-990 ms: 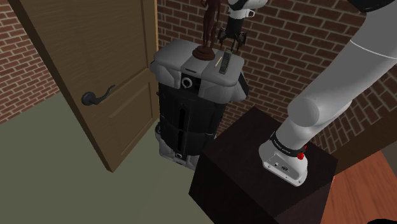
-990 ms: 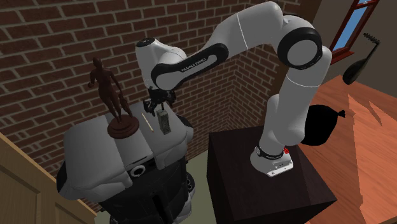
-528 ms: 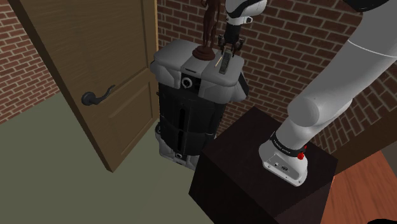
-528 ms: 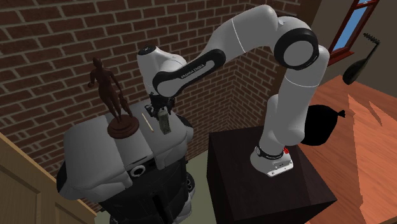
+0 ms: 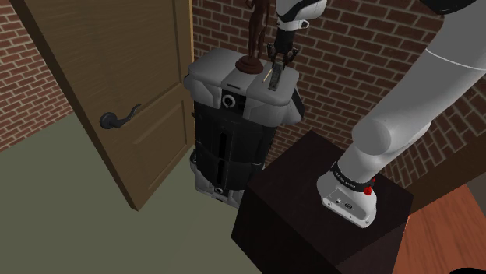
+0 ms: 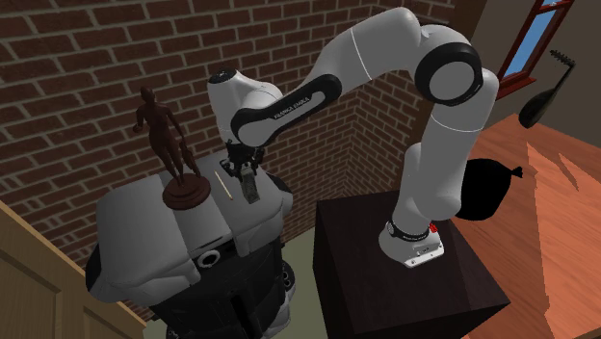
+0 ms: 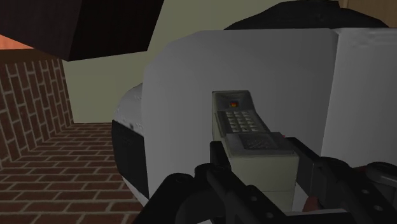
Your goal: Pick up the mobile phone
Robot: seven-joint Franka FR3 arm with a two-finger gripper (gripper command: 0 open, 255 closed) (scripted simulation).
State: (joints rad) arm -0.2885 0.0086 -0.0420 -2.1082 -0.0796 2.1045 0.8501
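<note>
Wrist view: grey, keypad-faced mobile phone (image 7: 245, 130) clasped by claw (image 7: 259, 159).

The white arm (image 6: 453, 144) arches high, then reaches down toward the mobile phone (image 7: 245, 124). Its black gripper (image 6: 247, 173) points down over the phone, fingers (image 7: 305, 162) pressed against the phone's two long edges.

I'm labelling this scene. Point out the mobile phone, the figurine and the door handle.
mobile phone (image 7: 253, 142), wrist view, middle of its face
figurine (image 6: 164, 130), second exterior view, its torso
door handle (image 5: 110, 120), shoulder view, its round plate
</note>
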